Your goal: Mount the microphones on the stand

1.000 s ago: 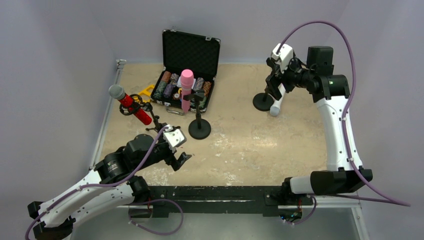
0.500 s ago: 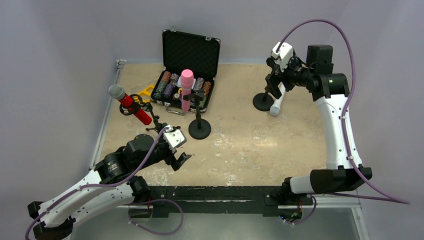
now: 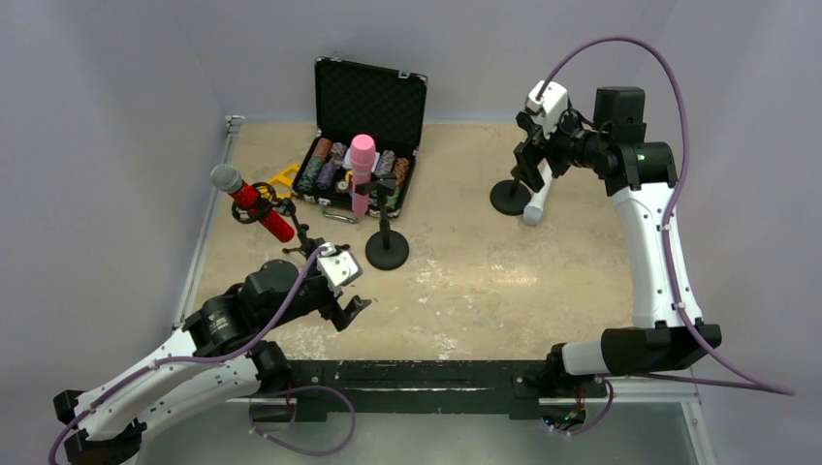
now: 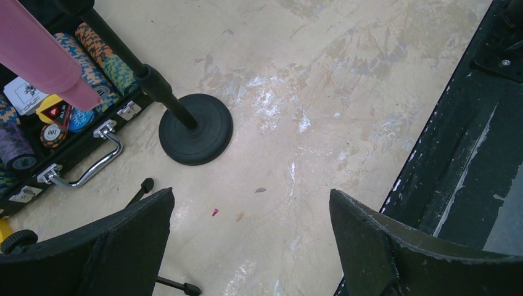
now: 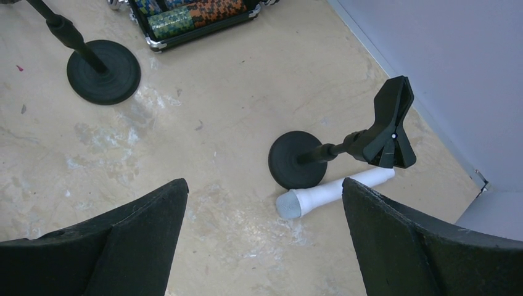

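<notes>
A white microphone (image 5: 333, 192) with a grey head lies flat on the table against the round base (image 5: 299, 161) of a stand whose black clip (image 5: 390, 129) holds nothing. My right gripper (image 5: 265, 182) hangs open above it, its fingers apart from it; from above the gripper (image 3: 528, 172) sits over the white microphone (image 3: 536, 201). The pink microphone (image 3: 362, 172) stands in the middle stand (image 3: 387, 250). The glittery red microphone (image 3: 254, 205) sits tilted in the left stand's clip. My left gripper (image 4: 251, 192) is open over bare table, near the middle stand's base (image 4: 196, 128).
An open black case (image 3: 370, 102) of poker chips stands at the back behind the pink microphone, its handle (image 4: 92, 169) toward me. A yellow object (image 3: 284, 177) lies left of it. Thin tripod legs (image 4: 169, 285) of the left stand lie by my left fingers.
The right wrist has stayed in place over the white microphone. The left arm has not moved.
</notes>
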`<state>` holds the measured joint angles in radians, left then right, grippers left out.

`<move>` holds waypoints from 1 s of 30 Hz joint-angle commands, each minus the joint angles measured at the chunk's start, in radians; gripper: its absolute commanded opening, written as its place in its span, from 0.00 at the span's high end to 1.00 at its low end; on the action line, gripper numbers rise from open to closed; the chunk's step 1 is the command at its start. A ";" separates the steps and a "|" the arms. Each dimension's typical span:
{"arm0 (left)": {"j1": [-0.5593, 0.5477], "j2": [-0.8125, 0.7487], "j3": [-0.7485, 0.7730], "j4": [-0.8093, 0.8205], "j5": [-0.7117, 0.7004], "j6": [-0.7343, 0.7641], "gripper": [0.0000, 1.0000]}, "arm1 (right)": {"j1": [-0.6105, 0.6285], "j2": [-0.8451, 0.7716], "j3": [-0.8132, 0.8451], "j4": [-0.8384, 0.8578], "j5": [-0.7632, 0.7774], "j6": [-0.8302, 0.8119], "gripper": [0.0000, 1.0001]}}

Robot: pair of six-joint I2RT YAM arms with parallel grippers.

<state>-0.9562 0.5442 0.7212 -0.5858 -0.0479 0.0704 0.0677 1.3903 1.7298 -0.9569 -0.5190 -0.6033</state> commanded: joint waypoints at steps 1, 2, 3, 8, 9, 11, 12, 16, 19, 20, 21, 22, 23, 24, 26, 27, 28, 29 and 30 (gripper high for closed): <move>0.003 -0.003 -0.014 0.037 0.006 0.012 0.01 | 0.007 -0.005 0.022 0.038 -0.016 0.033 0.01; 0.004 -0.003 -0.014 0.037 0.006 0.011 0.01 | 0.007 -0.001 0.027 0.041 -0.012 0.037 0.01; 0.004 -0.003 -0.014 0.038 0.006 0.012 0.01 | 0.007 0.004 0.033 0.044 -0.005 0.039 0.01; 0.004 -0.001 -0.013 0.035 0.002 0.011 0.01 | 0.007 0.055 0.130 0.039 0.031 0.051 0.01; 0.004 -0.001 -0.014 0.035 0.001 0.011 0.01 | 0.009 0.066 0.152 0.040 0.040 0.056 0.01; 0.004 -0.003 -0.014 0.035 -0.001 0.011 0.01 | 0.016 0.083 0.184 0.053 0.073 0.066 0.01; 0.004 -0.003 -0.014 0.036 -0.003 0.011 0.01 | 0.022 0.089 0.187 0.064 0.104 0.072 0.01; 0.004 -0.001 -0.014 0.035 -0.003 0.012 0.01 | 0.052 0.150 0.188 0.116 0.254 0.132 0.03; 0.005 -0.001 -0.015 0.035 -0.004 0.013 0.01 | 0.065 0.200 0.190 0.153 0.352 0.175 0.05; 0.005 -0.002 -0.015 0.035 -0.004 0.013 0.01 | 0.067 0.216 0.193 0.161 0.373 0.186 0.06; 0.005 -0.003 -0.015 0.035 -0.005 0.014 0.01 | 0.068 0.231 0.197 0.167 0.398 0.202 0.06; 0.005 -0.003 -0.015 0.035 -0.006 0.014 0.01 | 0.069 0.248 0.203 0.173 0.415 0.210 0.07; 0.005 -0.003 -0.016 0.036 -0.006 0.014 0.01 | 0.069 0.263 0.209 0.179 0.431 0.222 0.08; 0.006 -0.002 -0.016 0.037 -0.006 0.015 0.01 | 0.069 0.280 0.217 0.182 0.433 0.227 0.10; 0.007 -0.001 -0.017 0.038 -0.004 0.016 0.01 | 0.069 0.314 0.237 0.184 0.438 0.233 0.12; 0.007 -0.001 -0.016 0.038 -0.004 0.017 0.01 | 0.069 0.332 0.247 0.183 0.435 0.235 0.13; 0.007 -0.001 -0.017 0.038 -0.004 0.017 0.01 | 0.069 0.349 0.255 0.184 0.432 0.234 0.14; 0.007 -0.001 -0.017 0.038 -0.004 0.017 0.01 | 0.069 0.361 0.262 0.188 0.435 0.234 0.15; 0.007 -0.001 -0.017 0.038 -0.005 0.017 0.01 | 0.069 0.374 0.269 0.193 0.441 0.230 0.15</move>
<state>-0.9558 0.5442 0.7208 -0.5854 -0.0483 0.0723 0.1345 1.7512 1.9244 -0.8207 -0.1207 -0.4030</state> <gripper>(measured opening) 0.993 0.856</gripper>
